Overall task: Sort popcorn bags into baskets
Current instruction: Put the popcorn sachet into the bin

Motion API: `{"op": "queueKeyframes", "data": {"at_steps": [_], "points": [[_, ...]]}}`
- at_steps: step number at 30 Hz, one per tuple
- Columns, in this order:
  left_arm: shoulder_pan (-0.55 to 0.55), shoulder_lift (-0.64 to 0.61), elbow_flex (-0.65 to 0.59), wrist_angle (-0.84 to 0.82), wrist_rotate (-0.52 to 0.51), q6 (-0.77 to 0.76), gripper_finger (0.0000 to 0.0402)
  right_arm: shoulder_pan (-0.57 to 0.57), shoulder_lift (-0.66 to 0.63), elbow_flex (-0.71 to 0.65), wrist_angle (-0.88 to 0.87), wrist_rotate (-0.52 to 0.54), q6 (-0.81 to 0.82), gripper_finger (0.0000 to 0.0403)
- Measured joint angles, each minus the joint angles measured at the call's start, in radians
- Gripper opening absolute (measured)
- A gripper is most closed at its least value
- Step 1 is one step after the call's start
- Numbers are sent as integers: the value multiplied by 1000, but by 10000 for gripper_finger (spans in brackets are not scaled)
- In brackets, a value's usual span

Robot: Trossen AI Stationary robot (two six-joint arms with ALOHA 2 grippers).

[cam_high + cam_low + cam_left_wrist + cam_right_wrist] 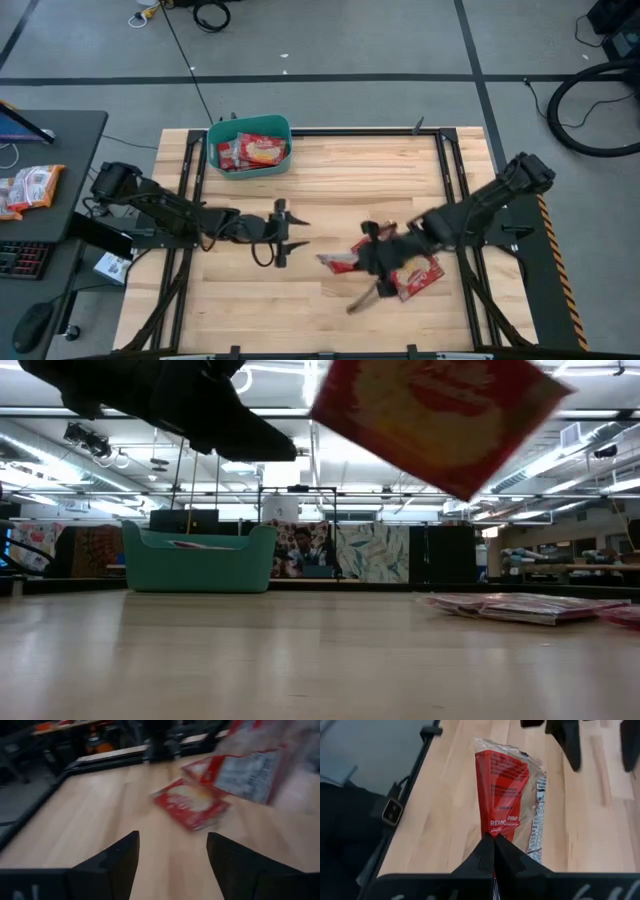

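Your right claw is clamped on a popcorn bag, holding it clear of the surface, with more bags lying just beneath it. Your left claw hangs nearby, fingers apart, facing it. The teal basket sits well beyond both claws.

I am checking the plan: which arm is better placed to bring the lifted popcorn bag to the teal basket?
Probably the left, after a handover from the right. The right gripper is shut on the popcorn bag, raised above the table. The left gripper is open and empty, and nearer the teal basket.
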Motion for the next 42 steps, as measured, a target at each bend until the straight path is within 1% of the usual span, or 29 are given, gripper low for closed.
{"op": "queueKeyframes", "data": {"at_steps": [4,8,10,14,17,19,22,25,30,32,35,38,40,42], "points": [[-37,-89,0,-125,-91,8,218,-109,3,0,61,-119,-66,2],[-78,-218,0,-272,-190,11,196,-212,5,0,121,-207,-123,3],[-88,-274,0,-341,-212,11,186,-262,5,0,156,-262,-147,3],[-79,-356,0,-459,-223,-1,170,-359,5,0,231,-342,-190,3],[-78,-393,0,-543,-280,-28,162,-425,5,0,289,-428,-212,3],[-78,-406,0,-579,-290,-56,159,-461,17,1,338,-518,-227,3],[-79,-407,0,-584,-290,-76,157,-500,37,1,360,-686,-249,3],[-79,-407,0,-577,-291,-86,158,-525,63,1,343,-768,-256,3],[-79,-404,0,-518,-272,-89,180,-541,122,1,361,-775,-267,4],[-79,-403,0,-519,-245,-82,197,-544,137,1,360,-775,-267,4],[-79,-403,0,-535,-233,-80,226,-545,137,0,355,-767,-270,4],[-78,-403,0,-549,-184,-72,249,-553,134,0,352,-761,-270,4],[-78,-402,0,-549,-150,-54,256,-559,132,0,353,-762,-270,4],[-79,-402,0,-530,-143,-52,257,-567,132,0,357,-761,-271,4]]}}
